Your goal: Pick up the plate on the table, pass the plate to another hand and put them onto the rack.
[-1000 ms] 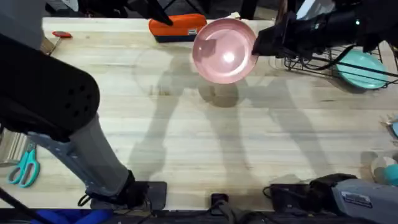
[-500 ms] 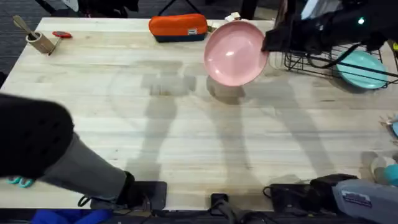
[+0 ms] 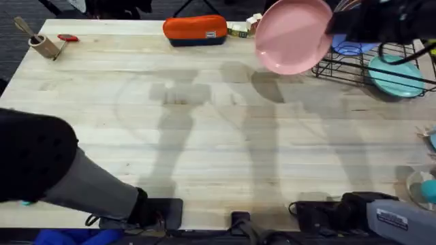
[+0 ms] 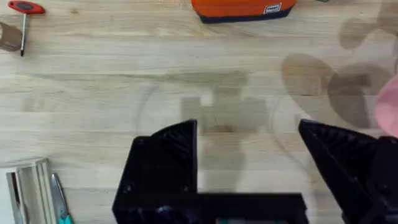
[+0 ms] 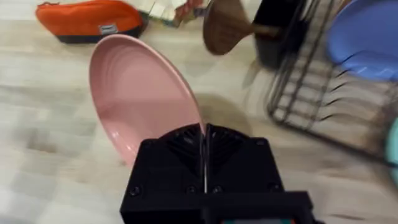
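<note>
The pink plate (image 3: 293,35) hangs tilted in the air above the table's (image 3: 204,136) far side, just left of the black wire rack (image 3: 354,68). My right gripper (image 3: 332,27) is shut on the plate's right rim. The right wrist view shows the plate (image 5: 137,93) on edge, pinched by my closed fingers (image 5: 186,142), with the rack (image 5: 305,93) beyond. My left gripper (image 4: 249,146) stands open and empty over bare wood, and the plate's rim (image 4: 392,109) shows at the edge of that view. My left arm (image 3: 41,163) looms dark at the lower left.
A blue-lavender plate (image 5: 367,37) stands in the rack and a teal plate (image 3: 395,75) lies by it. An orange pouch (image 3: 195,30) sits at the far edge, a wooden cup (image 3: 42,45) at the far left. A wooden spoon (image 5: 227,28) is near the rack.
My right gripper has carried the pink plate rightward and farther back, toward the rack. My left arm has drawn back to the lower left.
</note>
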### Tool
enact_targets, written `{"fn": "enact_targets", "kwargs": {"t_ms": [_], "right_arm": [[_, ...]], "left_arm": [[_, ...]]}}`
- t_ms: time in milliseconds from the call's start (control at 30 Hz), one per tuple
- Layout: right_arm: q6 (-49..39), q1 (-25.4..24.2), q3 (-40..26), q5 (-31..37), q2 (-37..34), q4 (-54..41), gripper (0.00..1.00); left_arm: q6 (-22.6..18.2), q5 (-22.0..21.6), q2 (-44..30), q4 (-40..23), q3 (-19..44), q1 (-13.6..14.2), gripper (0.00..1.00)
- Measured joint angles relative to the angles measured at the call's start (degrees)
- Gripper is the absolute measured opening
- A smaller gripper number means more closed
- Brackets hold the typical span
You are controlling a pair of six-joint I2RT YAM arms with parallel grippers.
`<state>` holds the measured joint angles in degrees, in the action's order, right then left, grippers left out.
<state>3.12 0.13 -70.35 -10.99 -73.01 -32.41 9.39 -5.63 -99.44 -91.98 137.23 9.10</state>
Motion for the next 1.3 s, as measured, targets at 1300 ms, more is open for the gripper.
{"fn": "enact_targets", "kwargs": {"t_ms": [1300], "right_arm": [[-67.3, -13.2, 0.0, 23.6, -0.5, 28.8, 0.028]], "left_arm": [[0.0, -0.2, 0.0, 0.1, 0.0, 0.0, 0.993]]}}
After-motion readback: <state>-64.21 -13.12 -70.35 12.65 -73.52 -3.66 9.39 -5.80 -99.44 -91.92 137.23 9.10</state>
